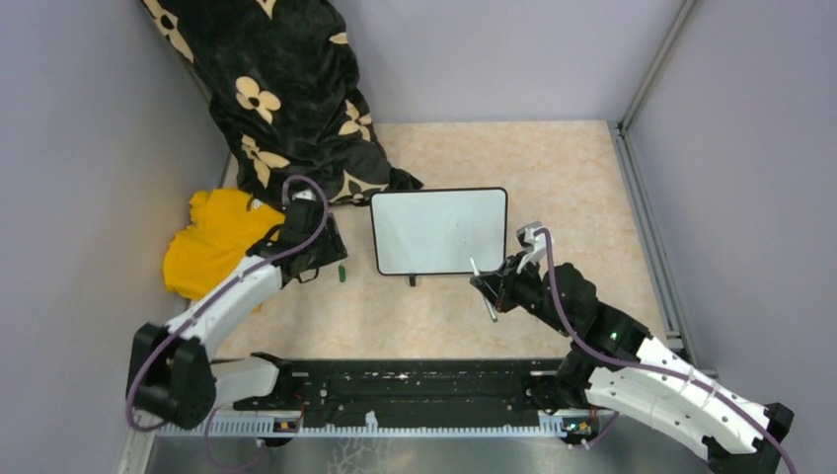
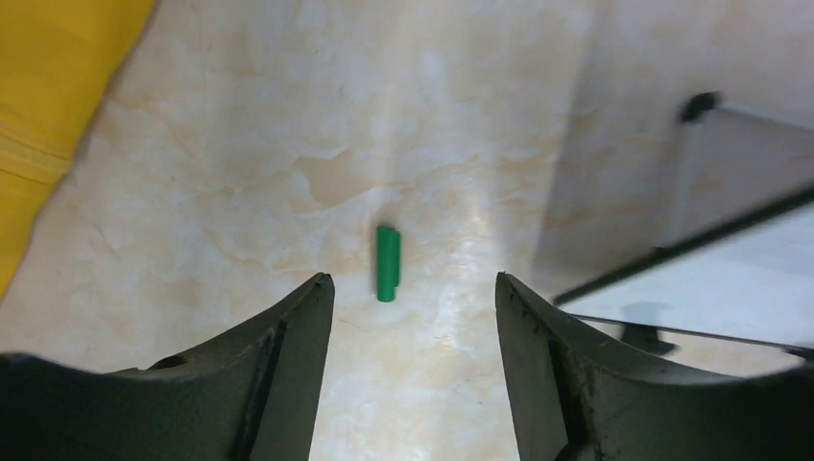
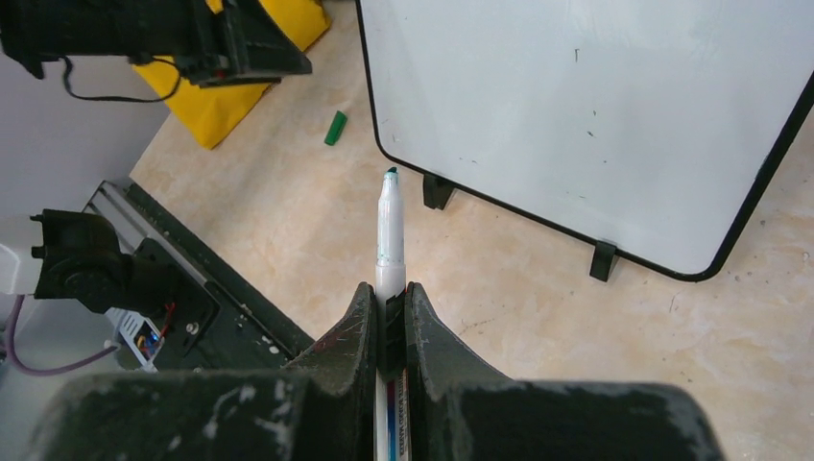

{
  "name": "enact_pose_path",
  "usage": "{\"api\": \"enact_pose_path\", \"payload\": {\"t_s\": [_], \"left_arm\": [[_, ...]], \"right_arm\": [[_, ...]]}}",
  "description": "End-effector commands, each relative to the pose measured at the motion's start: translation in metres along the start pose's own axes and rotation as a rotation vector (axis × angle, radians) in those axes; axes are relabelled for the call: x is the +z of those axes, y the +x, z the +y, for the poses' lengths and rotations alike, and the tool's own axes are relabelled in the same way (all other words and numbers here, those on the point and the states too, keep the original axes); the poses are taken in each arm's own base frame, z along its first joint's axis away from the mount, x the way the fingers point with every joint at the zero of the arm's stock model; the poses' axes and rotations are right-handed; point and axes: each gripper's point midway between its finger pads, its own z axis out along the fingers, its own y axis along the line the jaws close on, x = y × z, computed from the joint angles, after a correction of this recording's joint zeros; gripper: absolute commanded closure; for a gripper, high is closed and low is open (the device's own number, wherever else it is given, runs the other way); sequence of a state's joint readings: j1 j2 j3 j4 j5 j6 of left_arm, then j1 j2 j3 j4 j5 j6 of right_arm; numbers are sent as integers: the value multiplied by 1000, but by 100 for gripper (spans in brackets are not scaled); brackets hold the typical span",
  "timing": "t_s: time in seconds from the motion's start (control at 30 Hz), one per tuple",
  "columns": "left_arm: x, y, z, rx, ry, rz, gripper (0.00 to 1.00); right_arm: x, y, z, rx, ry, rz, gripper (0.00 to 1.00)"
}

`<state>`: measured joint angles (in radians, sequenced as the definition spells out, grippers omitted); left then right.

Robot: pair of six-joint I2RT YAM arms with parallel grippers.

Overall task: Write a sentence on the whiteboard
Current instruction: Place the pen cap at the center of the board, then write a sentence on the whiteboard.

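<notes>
Top external view: where is the whiteboard (image 1: 439, 232) sitting?
– It is sitting in the middle of the bench (image 1: 572, 168), out in front of the two arms. Its white face is looking up at the camera. It is not lying flat but leaning on its little black feet.
– What is the right end effector (image 3: 389, 288) doing?
– It is squeezing a marker (image 3: 390, 221) tight between its two fingers. The marker is sticking out in front, and its green tip is pointing toward the bottom edge of the board, close to one black foot.
– And the left end effector (image 2: 413, 283)?
– Its fingers are standing wide apart and gripping nothing. It is hanging over the bench to the left of the board.
– What is that small green thing?
– That is a green cap (image 2: 387, 262). It is lying on the bench by itself. In the left wrist view it is showing in the gap between the two open fingers.
– What else is lying around?
– A yellow cloth (image 1: 212, 242) is lying at the left side, next to the left arm. A black cloth (image 1: 286, 89) with pale flowers is piling up in the back left corner.
</notes>
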<state>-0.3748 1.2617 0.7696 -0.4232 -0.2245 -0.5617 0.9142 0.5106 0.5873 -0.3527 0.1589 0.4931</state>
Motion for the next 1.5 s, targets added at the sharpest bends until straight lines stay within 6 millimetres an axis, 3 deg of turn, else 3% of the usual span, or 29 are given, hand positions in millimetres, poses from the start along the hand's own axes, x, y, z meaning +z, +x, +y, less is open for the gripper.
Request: {"api": "enact_pose_path", "payload": {"t_s": [0.0,0.1,0.17,0.2,0.27,0.33,0.37,0.4,0.6,0.97,1.23,1.47], "left_arm": [[-54,-51,-34,15,220,-197,31],[-108,-63,-89,153,622,-337,26],[-153,-56,-123,241,924,-414,21],[-173,-43,-136,280,1071,-417,18],[-198,-28,-147,294,1262,-430,11],[-219,-25,-154,392,1398,-534,11],[-228,-18,-157,293,1471,-422,3],[-233,-15,-159,277,1508,-385,2],[-247,-3,-174,319,1641,-312,1],[-246,6,-170,296,1668,-287,3],[-237,9,-173,274,1643,-205,10],[-240,13,-173,267,1677,-158,22]], "right_arm": [[-5,-24,19,-25,-74,-55,100],[-5,-29,33,-32,-143,-73,100],[-3,-33,44,-29,-199,-91,100],[-1,-37,50,-25,-229,-111,100],[2,-41,59,-20,-275,-128,100],[6,-47,66,-14,-303,-152,100],[8,-49,68,-11,-309,-163,100],[10,-54,71,-5,-321,-185,100],[28,-62,83,22,-368,-233,100],[46,-61,112,5,-478,-207,100],[46,-56,143,-23,-611,-172,100],[45,-53,151,-27,-643,-167,100]]}}
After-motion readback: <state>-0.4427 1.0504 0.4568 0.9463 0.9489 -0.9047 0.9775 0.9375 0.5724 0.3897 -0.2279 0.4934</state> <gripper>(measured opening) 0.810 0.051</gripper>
